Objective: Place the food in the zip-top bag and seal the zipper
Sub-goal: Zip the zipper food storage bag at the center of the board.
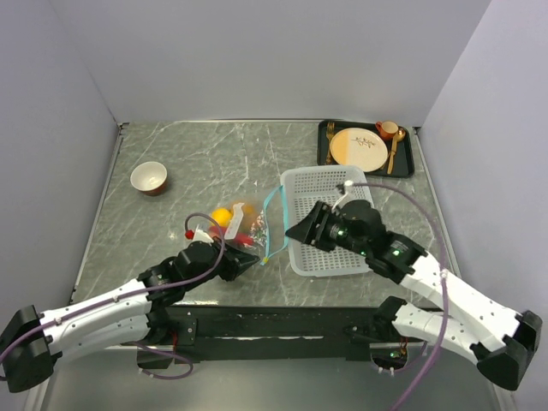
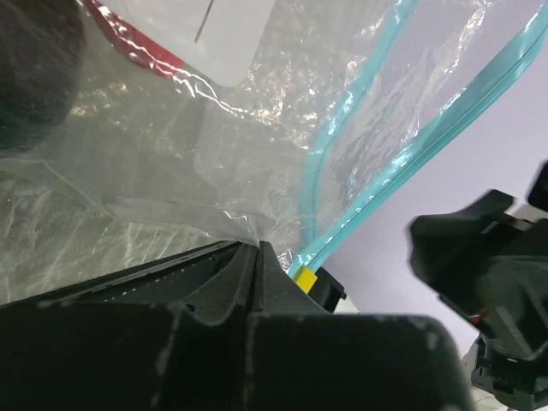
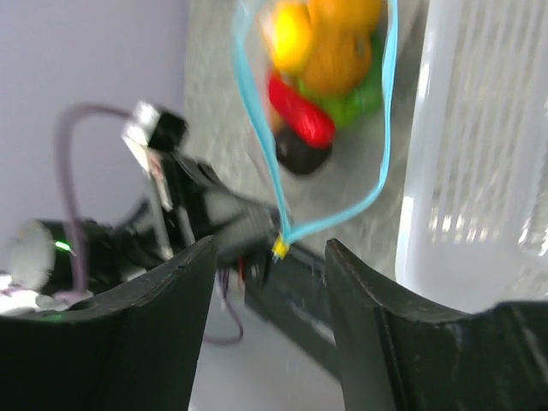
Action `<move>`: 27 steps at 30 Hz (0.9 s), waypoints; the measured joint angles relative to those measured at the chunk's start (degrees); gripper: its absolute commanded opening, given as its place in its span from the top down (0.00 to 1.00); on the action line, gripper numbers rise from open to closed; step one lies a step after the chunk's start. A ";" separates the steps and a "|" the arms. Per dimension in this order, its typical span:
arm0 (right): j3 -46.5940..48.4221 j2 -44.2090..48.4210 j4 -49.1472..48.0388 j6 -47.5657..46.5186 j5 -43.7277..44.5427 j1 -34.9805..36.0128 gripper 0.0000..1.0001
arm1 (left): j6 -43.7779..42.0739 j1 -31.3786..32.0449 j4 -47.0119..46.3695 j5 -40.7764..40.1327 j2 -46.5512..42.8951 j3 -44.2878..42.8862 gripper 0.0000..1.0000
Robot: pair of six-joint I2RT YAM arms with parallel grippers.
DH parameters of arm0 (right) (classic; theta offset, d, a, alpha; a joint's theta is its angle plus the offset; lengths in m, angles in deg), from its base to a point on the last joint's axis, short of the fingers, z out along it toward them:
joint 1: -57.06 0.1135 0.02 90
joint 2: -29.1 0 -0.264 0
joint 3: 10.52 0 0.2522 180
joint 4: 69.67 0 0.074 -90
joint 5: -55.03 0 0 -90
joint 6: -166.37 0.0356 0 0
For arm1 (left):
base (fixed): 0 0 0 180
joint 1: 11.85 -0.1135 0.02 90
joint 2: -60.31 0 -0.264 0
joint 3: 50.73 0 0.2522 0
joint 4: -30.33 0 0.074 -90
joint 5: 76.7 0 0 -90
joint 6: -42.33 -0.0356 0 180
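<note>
Loading looks done: food (image 3: 330,60), glossy rounded toy pieces, sits inside the zip-top bag (image 1: 248,224) on the marble desk (image 1: 188,163), at 9 o'clock of the white mesh basket (image 1: 301,261). Zipper (image 3: 257,128) gapes, 2 teal strips bowed apart, so sealing remains. Left claw (image 2: 257,253) is clamped on crinkly clear film by the yellow end tab (image 2: 301,276). Right claw (image 3: 270,248) has fingers apart and holds nothing.

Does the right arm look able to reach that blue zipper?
Probably yes: the right pincer is open and faces the zipper with only air between. The left pincer, pinching the bag's corner, crowds the near end.
</note>
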 measured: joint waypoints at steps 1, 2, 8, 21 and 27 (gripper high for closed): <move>-0.96 -0.39 -0.52 0.85 -0.98 0.52 0.41 | -0.26 0.00 -0.35 0.00 0.46 0.00 0.99; -2.14 -1.55 -1.46 2.08 -2.25 1.70 0.42 | -0.57 0.00 -0.68 0.00 0.83 0.00 0.99; -3.80 -7.43 -3.32 5.49 -5.22 7.10 0.44 | -2.14 0.00 -1.75 0.00 2.27 -0.04 0.99; -3.67 -13.40 -7.69 7.58 -5.40 9.49 0.58 | -2.91 0.00 -3.61 0.02 3.17 -0.04 0.99; -3.67 -14.80 -9.18 7.76 -5.31 9.49 0.60 | -3.39 0.00 -3.72 0.13 3.30 -0.04 0.99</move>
